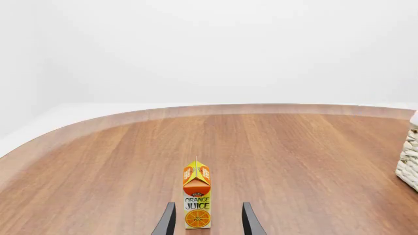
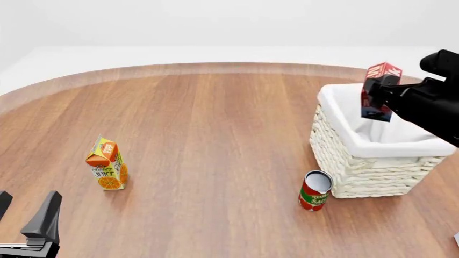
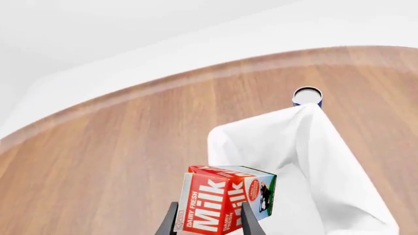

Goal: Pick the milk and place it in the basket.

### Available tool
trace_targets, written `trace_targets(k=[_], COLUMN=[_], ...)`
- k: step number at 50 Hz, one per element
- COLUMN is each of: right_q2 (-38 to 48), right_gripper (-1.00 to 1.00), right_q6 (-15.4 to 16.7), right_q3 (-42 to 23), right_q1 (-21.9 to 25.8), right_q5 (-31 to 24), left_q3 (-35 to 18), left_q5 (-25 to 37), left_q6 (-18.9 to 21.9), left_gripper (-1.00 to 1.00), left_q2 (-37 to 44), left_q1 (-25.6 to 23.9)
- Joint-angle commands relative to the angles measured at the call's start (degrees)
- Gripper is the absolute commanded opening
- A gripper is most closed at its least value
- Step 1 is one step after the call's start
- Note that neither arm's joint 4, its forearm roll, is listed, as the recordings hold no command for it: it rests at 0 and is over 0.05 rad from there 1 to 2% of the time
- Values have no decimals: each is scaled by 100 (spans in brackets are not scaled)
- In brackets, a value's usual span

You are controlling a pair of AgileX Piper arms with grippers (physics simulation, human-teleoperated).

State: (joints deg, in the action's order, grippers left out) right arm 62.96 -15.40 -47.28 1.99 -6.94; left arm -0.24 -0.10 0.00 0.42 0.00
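The milk (image 2: 382,71), a red carton with white lettering, hangs tilted above the middle of the basket (image 2: 358,172), a cream wicker basket with a white liner. My right gripper (image 2: 380,88) is shut on it. In the right wrist view the milk (image 3: 225,200) sits between the two fingers, over the white liner of the basket (image 3: 307,147). My left gripper (image 2: 25,209) stands open at the near left edge of the table, holding nothing. In the left wrist view the left gripper (image 1: 207,223) frames the juice carton, which stands farther ahead.
An orange juice carton (image 2: 107,164) stands upright on the left of the table, ahead of the left gripper. A red can (image 2: 315,191) stands just in front of the basket's near left corner. The basket's wicker wall (image 1: 410,161) shows in the left wrist view.
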Motion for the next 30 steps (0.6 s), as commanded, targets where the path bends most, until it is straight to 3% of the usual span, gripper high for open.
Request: trace_targets(k=[1, 30], right_q2=[278, 791], right_gripper=[-100, -100], right_q6=[-83, -15], right_q3=[-57, -33], right_q1=[-67, -304], right_q5=[306, 611], left_q3=[0, 0], left_q5=[0, 0], left_q6=[0, 0], left_gripper=[100, 100], left_q2=[0, 0], left_q1=[0, 0])
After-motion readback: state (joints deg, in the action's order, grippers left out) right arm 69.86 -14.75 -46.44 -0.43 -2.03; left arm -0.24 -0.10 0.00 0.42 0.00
